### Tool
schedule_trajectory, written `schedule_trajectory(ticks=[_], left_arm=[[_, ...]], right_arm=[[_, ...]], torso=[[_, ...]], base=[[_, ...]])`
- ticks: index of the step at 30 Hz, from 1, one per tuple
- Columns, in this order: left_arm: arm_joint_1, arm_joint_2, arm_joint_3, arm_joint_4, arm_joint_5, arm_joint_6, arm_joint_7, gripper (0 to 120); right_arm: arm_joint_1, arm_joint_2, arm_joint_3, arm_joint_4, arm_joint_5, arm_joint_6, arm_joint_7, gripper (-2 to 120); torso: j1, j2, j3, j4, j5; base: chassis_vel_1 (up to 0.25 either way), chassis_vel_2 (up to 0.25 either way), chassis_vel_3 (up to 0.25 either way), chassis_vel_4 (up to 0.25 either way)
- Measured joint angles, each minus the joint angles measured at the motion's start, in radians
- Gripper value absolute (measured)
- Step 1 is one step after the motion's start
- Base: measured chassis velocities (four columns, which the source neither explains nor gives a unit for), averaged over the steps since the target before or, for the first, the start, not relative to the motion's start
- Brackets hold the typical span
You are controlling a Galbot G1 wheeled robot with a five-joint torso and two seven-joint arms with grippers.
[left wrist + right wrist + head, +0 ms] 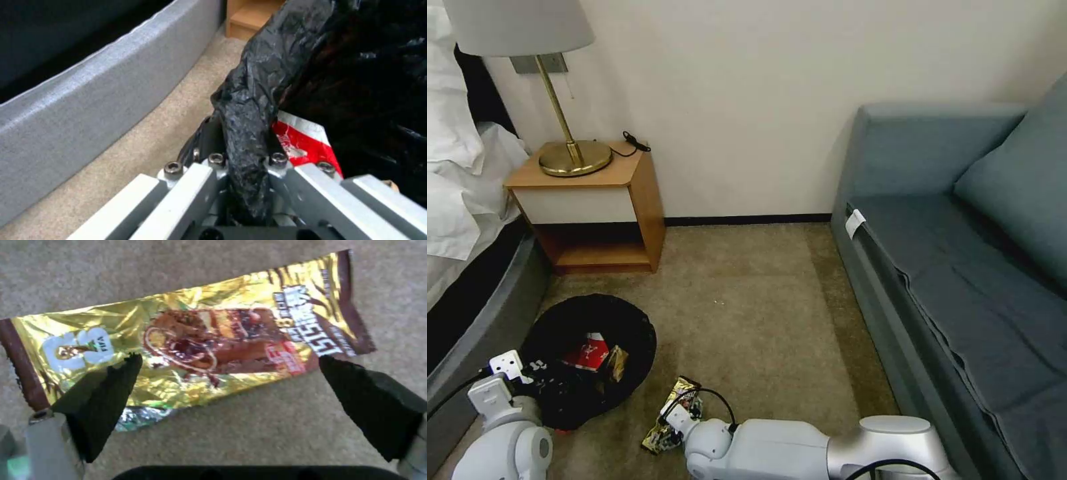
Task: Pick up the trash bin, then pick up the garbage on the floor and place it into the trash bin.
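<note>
My left gripper (247, 173) clamps the black-lined rim of the trash bin (587, 320), by the bed. My right gripper (231, 386) hangs wide apart over the gold-brown packet (200, 340) on the carpet.

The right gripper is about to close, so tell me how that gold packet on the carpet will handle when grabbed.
The gold packet looks like thin creased foil, so it will probably crumple and flop. It lies flat on the carpet, so it seems light. Its glossy film may slip between the open right gripper's fingers.
</note>
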Motion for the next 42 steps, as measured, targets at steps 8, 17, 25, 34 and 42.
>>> schedule_trajectory(ticks=[8, 17, 25, 34, 42], left_arm=[[-0.006, 0.002, 0.005, 0.005, 0.001, 0.000, 0.000, 2], [-0.008, 0.007, 0.007, 0.008, 0.002, 0.000, 0.001, 2], [-0.008, 0.007, 0.011, 0.010, 0.005, 0.000, 0.001, 2], [-0.006, 0.006, 0.014, 0.011, 0.011, -0.003, 0.001, 2], [-0.006, 0.006, 0.017, 0.011, 0.016, -0.004, 0.001, 2]], right_arm=[[0.006, -0.022, 0.018, 0.034, 0.027, -0.028, 0.023, 100], [-0.013, -0.022, 0.021, 0.022, 0.047, -0.045, 0.035, 100], [-0.025, 0.000, 0.022, -0.007, 0.052, -0.042, 0.035, 100], [-0.024, 0.008, 0.024, -0.011, 0.065, -0.040, 0.033, 100], [-0.031, 0.037, 0.024, -0.045, 0.085, -0.038, 0.021, 100]], torso=[[0.000, 0.000, 0.000, 0.0000, 0.0000], [0.000, 0.000, 0.000, 0.0000, 0.0000], [0.000, 0.000, 0.000, 0.0000, 0.0000], [0.000, 0.000, 0.000, 0.0000, 0.0000], [0.000, 0.000, 0.000, 0.0000, 0.0000]], base=[[0.000, 0.000, 0.000, 0.000], [0.000, 0.000, 0.000, 0.000], [0.000, 0.000, 0.000, 0.000], [0.000, 0.000, 0.000, 0.000], [0.000, 0.000, 0.000, 0.000]])
